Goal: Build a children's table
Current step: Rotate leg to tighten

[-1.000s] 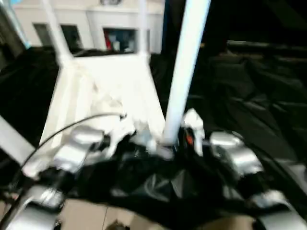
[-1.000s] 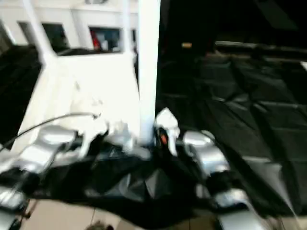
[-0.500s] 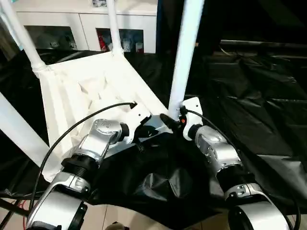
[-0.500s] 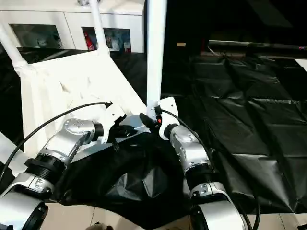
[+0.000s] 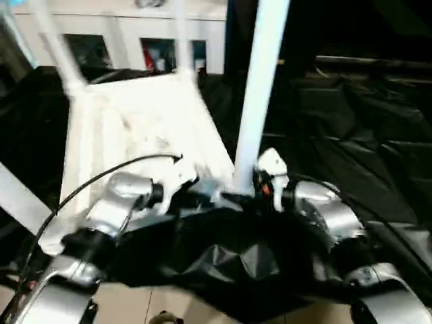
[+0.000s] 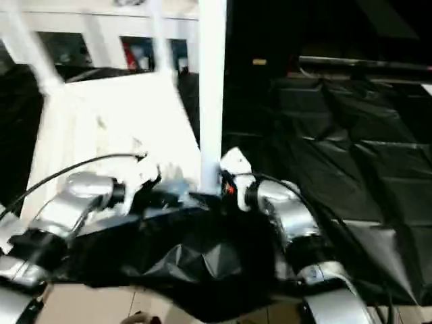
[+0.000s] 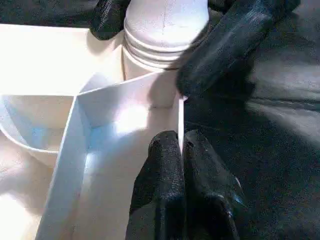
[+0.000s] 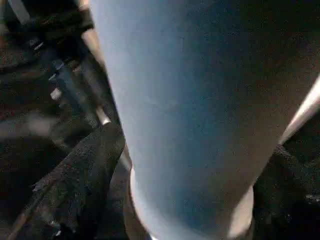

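A black plastic sheet (image 6: 351, 142) covers the work surface, and on it the children's table (image 5: 145, 128) lies upside down, its ribbed underside facing up. Behind it stands a white cabinet (image 5: 128, 40) with glass doors. 4 legs rise from the table's corner sockets: 2 at the far corners (image 5: 57, 50) (image 5: 181, 37), 1 near leg (image 5: 260, 88) standing upright at the corner closest to the robot on its right side, and another at the near left corner. The right gripper (image 7: 165, 35) has its 2 black fingers (image 8: 80, 185) spread on either side of the near right leg's base, just above the ringed collar; whether they press on it cannot be told. The left gripper (image 7: 182, 170) has its fingers pressed together, resting at the thin rim wall of the table beside that same socket (image 7: 150, 60).
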Available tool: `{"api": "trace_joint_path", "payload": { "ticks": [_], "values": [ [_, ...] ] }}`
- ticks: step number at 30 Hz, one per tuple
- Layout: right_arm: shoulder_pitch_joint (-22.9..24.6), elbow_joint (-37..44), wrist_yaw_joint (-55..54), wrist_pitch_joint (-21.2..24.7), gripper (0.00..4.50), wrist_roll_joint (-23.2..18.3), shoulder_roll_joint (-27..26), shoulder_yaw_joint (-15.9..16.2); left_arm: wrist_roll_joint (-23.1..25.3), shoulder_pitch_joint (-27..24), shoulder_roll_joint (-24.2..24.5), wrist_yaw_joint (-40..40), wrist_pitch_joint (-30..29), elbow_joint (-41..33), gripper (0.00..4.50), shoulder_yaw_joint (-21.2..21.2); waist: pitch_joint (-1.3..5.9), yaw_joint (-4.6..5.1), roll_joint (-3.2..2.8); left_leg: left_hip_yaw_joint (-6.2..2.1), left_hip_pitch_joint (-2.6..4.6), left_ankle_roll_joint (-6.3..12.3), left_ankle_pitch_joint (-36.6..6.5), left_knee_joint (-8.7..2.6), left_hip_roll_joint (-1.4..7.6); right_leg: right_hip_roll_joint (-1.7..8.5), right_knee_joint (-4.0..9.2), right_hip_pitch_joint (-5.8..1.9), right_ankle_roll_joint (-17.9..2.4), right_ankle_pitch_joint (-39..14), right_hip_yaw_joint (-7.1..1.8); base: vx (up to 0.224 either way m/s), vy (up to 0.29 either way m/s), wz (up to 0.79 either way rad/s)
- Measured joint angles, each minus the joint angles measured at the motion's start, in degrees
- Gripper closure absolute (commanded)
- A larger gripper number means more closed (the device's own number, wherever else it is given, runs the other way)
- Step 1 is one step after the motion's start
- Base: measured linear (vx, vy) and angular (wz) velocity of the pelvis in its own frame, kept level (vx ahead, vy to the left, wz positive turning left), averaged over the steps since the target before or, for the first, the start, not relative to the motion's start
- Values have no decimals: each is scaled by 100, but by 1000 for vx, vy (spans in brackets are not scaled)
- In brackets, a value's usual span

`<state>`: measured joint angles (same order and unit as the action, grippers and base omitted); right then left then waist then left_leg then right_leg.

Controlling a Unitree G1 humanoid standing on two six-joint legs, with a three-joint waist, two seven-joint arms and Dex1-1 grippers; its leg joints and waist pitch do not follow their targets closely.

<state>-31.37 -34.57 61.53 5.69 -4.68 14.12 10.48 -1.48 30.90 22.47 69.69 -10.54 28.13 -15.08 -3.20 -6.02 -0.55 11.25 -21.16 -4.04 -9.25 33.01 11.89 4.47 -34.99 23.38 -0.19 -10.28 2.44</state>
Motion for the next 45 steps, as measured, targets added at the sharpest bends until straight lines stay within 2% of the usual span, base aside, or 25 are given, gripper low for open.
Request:
{"api": "trace_joint_path", "payload": {
  "ticks": [3, 13, 14, 17, 20, 24, 27, 32, 33, 36, 37, 38, 41, 45],
  "values": [
    [18, 70, 373, 33, 75, -8, 88, 81, -51, -79, 118, 188, 46, -90, 450, -39, -1, -25, 4, 0, 0, 0, 0, 1, 0, 0, 0, 0, 0, 0, 0, 0, 0, 0],
    [110, 308, 764, 279, 151, -190, 127, 202, -146, -256, 404, 609, 21, -362, 450, -54, -2, -54, 6, -1, -2, 0, 0, 0, 0, 0, 1, 0, 1, -1, 1, 0, 0, 0],
    [132, 325, 759, 281, 170, -191, 119, 201, -146, -260, 407, 616, 18, -362, 450, -57, -2, -53, 6, -1, -2, 0, 0, 0, 0, 0, 1, 0, 1, -1, 1, 0, 0, 0],
    [215, 415, 681, 285, 176, -190, 64, 194, -146, -262, 381, 608, -24, -362, 450, -60, -2, -54, 6, -1, -1, 0, 0, 1, 0, 0, 0, -1, 1, -1, 1, 0, 0, 0],
    [268, 368, 249, 185, 181, -148, -73, 88, -144, -224, 269, 355, -117, -282, 450, -24, -2, -33, 7, -1, 7, -2, 1, 2, 0, 0, -5, -2, -3, 2, -1, 0, 0, 0],
    [125, -74, -1216, 157, 182, -53, -614, -354, 12, 130, -91, -452, -367, 179, 450, 111, -2, 83, 7, -3, 12, -3, 2, 2, -3, 0, -5, -1, -11, 12, -2, 0, 0, 0],
    [18, -267, -1966, 161, 183, -14, -834, -584, 67, 322, -361, -917, -506, 395, 450, 138, -1, 121, 7, -5, 14, -4, 2, 0, -3, 0, -5, -1, -9, 14, -2, 0, 0, 0],
    [-206, -646, -3306, 59, 183, 19, -1329, -994, 134, 638, -747, -1600, -702, 779, 450, 253, -1, 115, 7, -6, 11, -5, 3, -4, -3, -1, -6, 3, -23, 22, 0, 0, 0, 0],
    [-255, -711, -3489, 39, 127, 22, -1399, -1066, 144, 682, -797, -1685, -718, 824, 450, 265, -1, 113, 7, -5, 9, -5, 3, -4, -3, -1, -3, 3, -21, 20, -1, 0, 0, 0],
    [-270, -727, -3538, 30, 111, -45, -1500, -1197, 166, 691, -827, -1736, -724, 825, 450, 285, -1, 108, 7, -1, 7, -3, 2, -4, -4, -1, 3, 3, -11, 13, -5, 0, 0, 0],
    [-275, -727, -3535, 24, 111, -37, -1507, -1196, 167, 691, -827, -1741, -724, 819, 450, 286, -1, 106, 7, -1, 7, -3, 2, -6, -4, -1, 4, 3, -10, 12, -4, 0, 0, 0],
    [-276, -727, -3531, 18, 85, -27, -1507, -1195, 167, 691, -827, -1741, -724, 815, 450, 285, -1, 105, 7, -1, 6, -3, 2, -6, -4, -1, 4, 3, -10, 12, -3, 0, 0, 0],
    [-280, -728, -3339, -34, 85, 103, -1376, -1015, 168, 669, -790, -1668, -695, 789, 450, 277, -1, 109, 6, -1, 8, -4, 2, -6, -3, -1, 3, 4, -10, 12, -3, 0, 0, 0],
    [-259, -688, -2473, -78, 85, 133, -1022, -760, 157, 535, -595, -1346, -586, 635, 450, 265, -2, 120, 5, -1, 7, -4, 2, -7, -3, -1, 4, 4, -10, 11, -1, 0, 0, 0]
  ]
}}
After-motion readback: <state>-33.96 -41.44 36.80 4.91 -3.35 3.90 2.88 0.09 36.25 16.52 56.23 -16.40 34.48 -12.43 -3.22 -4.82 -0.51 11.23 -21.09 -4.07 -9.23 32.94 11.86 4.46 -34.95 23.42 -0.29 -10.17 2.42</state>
